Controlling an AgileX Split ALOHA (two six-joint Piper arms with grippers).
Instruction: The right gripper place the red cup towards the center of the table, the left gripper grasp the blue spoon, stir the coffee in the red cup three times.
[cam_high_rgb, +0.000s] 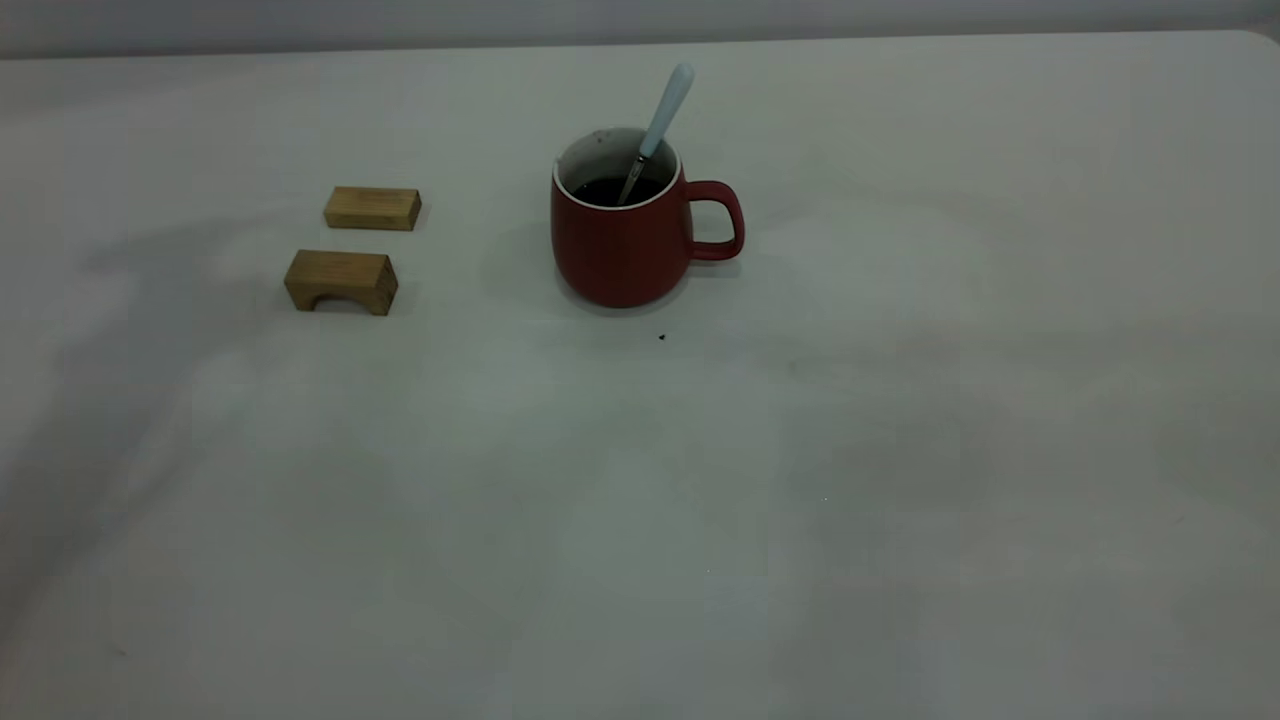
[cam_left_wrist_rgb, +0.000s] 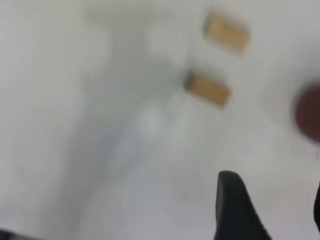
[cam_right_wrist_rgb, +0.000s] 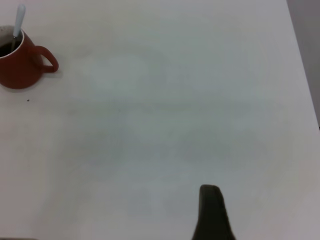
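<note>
The red cup (cam_high_rgb: 620, 245) stands upright near the middle of the table (cam_high_rgb: 640, 500), its handle towards the right arm's side. Dark coffee (cam_high_rgb: 612, 190) fills it partway. The blue spoon (cam_high_rgb: 665, 110) leans in the cup with its bowl in the coffee and its pale handle sticking up past the rim. Neither gripper appears in the exterior view. My left gripper (cam_left_wrist_rgb: 274, 200) is open and empty above bare table, the cup (cam_left_wrist_rgb: 307, 112) a red blur far off. My right gripper (cam_right_wrist_rgb: 210, 205) shows only as one dark tip, far from the cup (cam_right_wrist_rgb: 20, 65) and spoon (cam_right_wrist_rgb: 19, 20).
Two small wooden blocks lie left of the cup: a flat bar (cam_high_rgb: 372, 208) and an arch-shaped block (cam_high_rgb: 341, 281). Both also show in the left wrist view, the bar (cam_left_wrist_rgb: 227, 32) and the arch (cam_left_wrist_rgb: 207, 89). A dark speck (cam_high_rgb: 662, 337) lies in front of the cup.
</note>
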